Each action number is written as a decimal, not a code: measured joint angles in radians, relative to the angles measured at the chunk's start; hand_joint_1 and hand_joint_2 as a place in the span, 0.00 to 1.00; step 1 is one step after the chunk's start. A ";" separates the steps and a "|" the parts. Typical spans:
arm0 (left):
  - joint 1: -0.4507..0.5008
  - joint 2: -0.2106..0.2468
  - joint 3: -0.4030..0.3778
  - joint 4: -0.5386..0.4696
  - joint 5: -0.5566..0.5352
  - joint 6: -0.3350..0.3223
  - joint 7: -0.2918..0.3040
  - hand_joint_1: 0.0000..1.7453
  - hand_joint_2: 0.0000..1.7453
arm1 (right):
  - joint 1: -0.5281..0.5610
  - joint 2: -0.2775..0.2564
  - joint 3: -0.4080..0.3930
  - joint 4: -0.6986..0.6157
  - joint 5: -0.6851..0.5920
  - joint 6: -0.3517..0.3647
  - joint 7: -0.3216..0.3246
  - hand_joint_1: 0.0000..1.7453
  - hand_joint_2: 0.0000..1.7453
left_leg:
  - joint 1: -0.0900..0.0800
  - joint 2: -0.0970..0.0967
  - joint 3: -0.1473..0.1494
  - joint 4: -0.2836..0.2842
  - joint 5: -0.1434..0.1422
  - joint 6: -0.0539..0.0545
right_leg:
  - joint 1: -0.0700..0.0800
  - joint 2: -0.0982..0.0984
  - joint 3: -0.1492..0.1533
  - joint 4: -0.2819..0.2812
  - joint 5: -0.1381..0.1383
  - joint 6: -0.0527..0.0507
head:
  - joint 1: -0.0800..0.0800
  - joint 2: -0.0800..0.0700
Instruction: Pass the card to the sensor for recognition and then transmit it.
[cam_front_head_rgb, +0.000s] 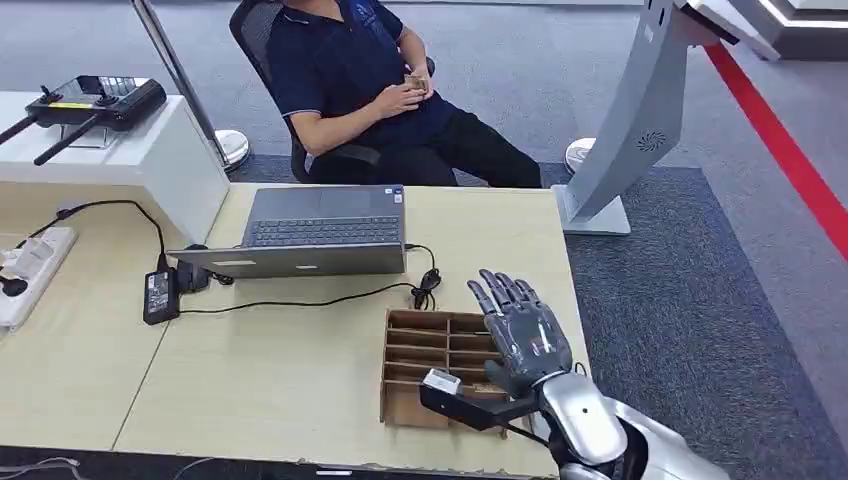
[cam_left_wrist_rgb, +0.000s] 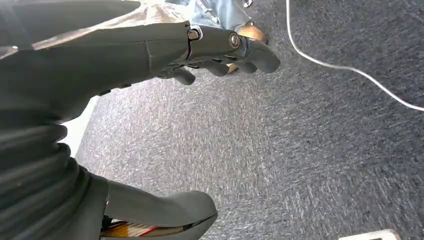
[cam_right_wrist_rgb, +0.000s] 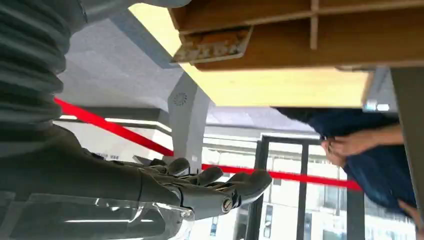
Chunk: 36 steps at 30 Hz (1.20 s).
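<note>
A brown cardboard box (cam_front_head_rgb: 425, 350) with several compartments sits near the table's front right edge. My right hand (cam_front_head_rgb: 522, 335) hovers over the box's right side with its fingers stretched apart and nothing in them. In the right wrist view an orange and white card (cam_right_wrist_rgb: 214, 45) lies in a compartment of the box (cam_right_wrist_rgb: 310, 30), apart from my right hand (cam_right_wrist_rgb: 200, 187). The grey sensor stand (cam_front_head_rgb: 640, 130) rises from the carpet beyond the table's right end. My left hand (cam_left_wrist_rgb: 215, 50) hangs over the carpet, holding nothing, its fingers loosely spread.
An open laptop (cam_front_head_rgb: 320, 232) stands behind the box, its cable (cam_front_head_rgb: 300, 300) and power brick (cam_front_head_rgb: 160, 293) lying across the table (cam_front_head_rgb: 270, 390). A person (cam_front_head_rgb: 380, 90) sits in a chair beyond the table. A power strip (cam_front_head_rgb: 30, 270) lies at the left. A white cable (cam_left_wrist_rgb: 350, 70) crosses the carpet.
</note>
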 joint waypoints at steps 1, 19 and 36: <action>-0.001 0.000 0.000 0.000 -0.003 0.000 0.000 0.00 1.00 | 0.011 0.005 -0.005 0.010 0.008 -0.030 -0.006 0.00 1.00 | 0.000 0.000 0.000 0.000 0.000 0.000 | 0.000 0.000 0.000 0.000 0.000 0.000 | 0.000 0.000; -0.004 -0.003 0.000 0.000 -0.009 -0.001 0.003 0.00 1.00 | 0.093 0.066 -0.065 0.126 0.011 -0.094 -0.035 0.00 1.00 | 0.000 0.000 0.000 0.000 0.000 0.000 | 0.000 0.000 0.000 0.000 0.000 0.000 | 0.000 0.000; -0.004 -0.003 0.000 0.000 -0.011 -0.002 0.003 0.00 1.00 | 0.103 0.082 -0.083 0.154 0.021 -0.112 -0.036 0.00 1.00 | 0.000 0.000 0.000 0.000 0.000 0.000 | 0.000 0.000 0.000 0.000 0.000 0.000 | 0.000 0.000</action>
